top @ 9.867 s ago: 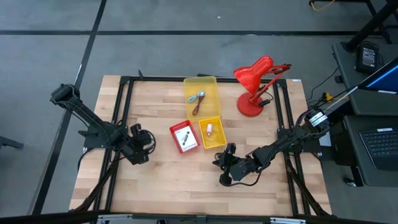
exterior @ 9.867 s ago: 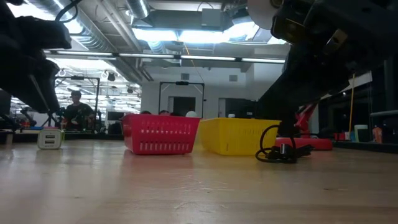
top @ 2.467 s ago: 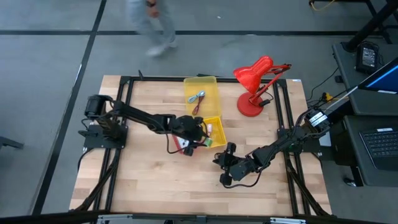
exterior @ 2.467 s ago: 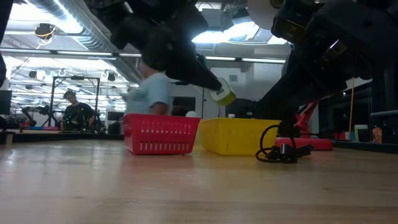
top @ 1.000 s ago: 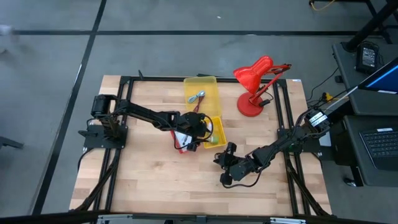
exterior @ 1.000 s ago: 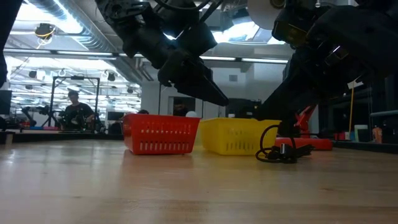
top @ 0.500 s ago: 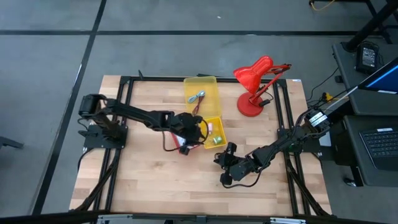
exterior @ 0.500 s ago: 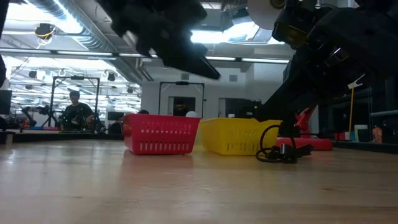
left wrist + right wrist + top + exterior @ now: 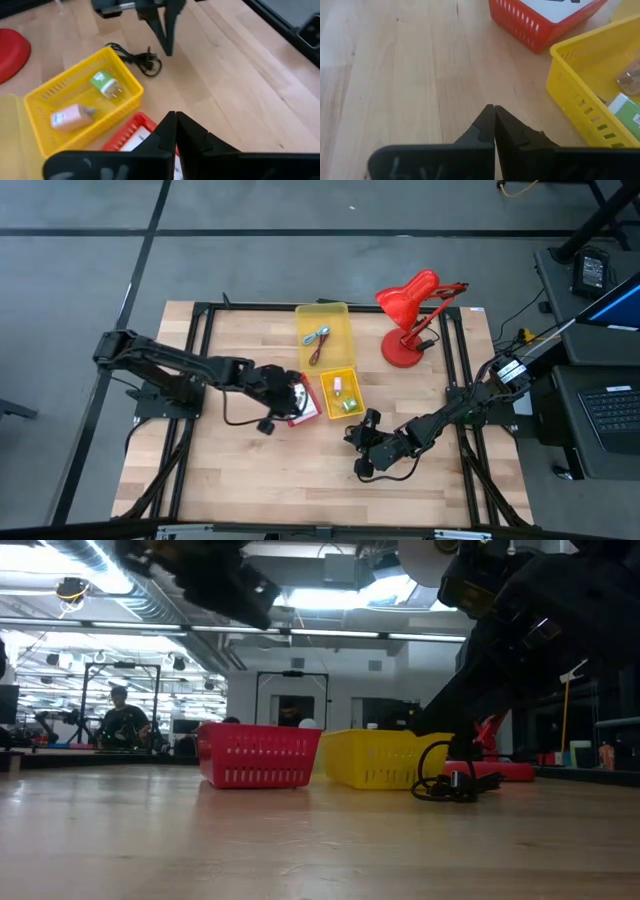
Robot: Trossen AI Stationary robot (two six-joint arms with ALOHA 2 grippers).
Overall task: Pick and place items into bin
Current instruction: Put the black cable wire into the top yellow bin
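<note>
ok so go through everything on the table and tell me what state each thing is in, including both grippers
left gripper: shut, empty, above the red basket
right gripper: shut, empty, low over bare wood
small yellow basket: holds a green-and-white plug and a pink piece
red basket: upright, holds a white packet
large yellow tray: holds a light-blue bundled cord and a dark red cord
black cable: loose on the table
red desk lamp: standing, head bent down

2 dark jointed arms, black cabling, tapered matte-black fingers (image 9: 167,131), black wrist housing
</note>
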